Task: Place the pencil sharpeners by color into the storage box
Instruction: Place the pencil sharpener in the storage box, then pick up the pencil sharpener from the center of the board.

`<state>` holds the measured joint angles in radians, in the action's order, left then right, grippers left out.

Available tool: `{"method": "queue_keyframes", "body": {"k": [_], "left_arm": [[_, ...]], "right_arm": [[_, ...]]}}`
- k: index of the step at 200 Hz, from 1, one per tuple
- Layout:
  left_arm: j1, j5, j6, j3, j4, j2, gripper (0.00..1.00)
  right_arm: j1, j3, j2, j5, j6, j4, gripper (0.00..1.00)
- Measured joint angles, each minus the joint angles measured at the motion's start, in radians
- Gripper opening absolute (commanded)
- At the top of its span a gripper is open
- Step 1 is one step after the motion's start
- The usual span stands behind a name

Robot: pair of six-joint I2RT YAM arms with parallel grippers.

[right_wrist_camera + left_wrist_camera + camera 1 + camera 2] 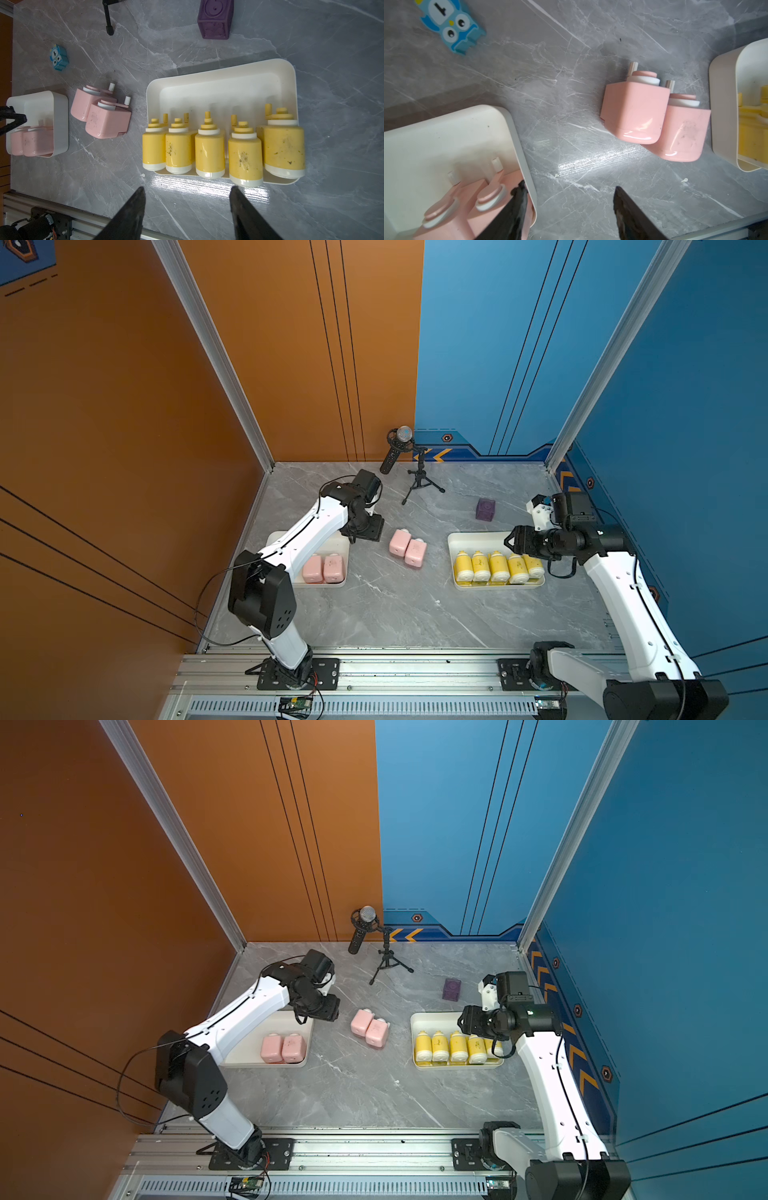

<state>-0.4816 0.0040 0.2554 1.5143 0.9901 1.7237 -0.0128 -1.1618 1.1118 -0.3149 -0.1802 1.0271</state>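
While the left arm (307, 526) stretches forward from the rail (415, 668) and bends down at the wrist, the left gripper (569, 188) hangs by the far corner of the left storage box (336, 547), its jaws apart and empty. The right arm (623, 593) rises from its base and turns inward. The right gripper (187, 188) sits over the bare far part of the right storage box (473, 541), jaws likewise parted with nothing between them.

2 pink sharpeners (323, 569) lie side by side in the left box. Another pink pair (407, 548) lies touching on the table between the boxes. 5 yellow sharpeners (498, 568) line the near side of the right box.

The grey marbled table (374, 614) also carries a purple cube (485, 509), a blue owl block (450, 25) and a microphone (404, 434) on a tripod. An orange wall (124, 406) stands to the left, a blue wall (457, 344) behind and to the right.
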Motion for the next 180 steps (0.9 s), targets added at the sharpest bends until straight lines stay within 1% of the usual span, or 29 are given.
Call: {"method": "queue_keyframes", "body": {"k": [33,71,180], "left_arm": [[-0.061,0.005,-0.002,0.077,0.000,0.121,0.68],[-0.100,0.012,-0.003,0.138,0.000,0.180,0.69],[-0.125,0.032,-0.004,0.216,0.000,0.293,0.69]], "right_arm": [[0.000,0.000,0.000,0.000,0.000,0.000,0.65],[0.000,0.000,0.000,0.000,0.000,0.000,0.66],[0.000,0.000,0.000,0.000,0.000,0.000,0.66]]}}
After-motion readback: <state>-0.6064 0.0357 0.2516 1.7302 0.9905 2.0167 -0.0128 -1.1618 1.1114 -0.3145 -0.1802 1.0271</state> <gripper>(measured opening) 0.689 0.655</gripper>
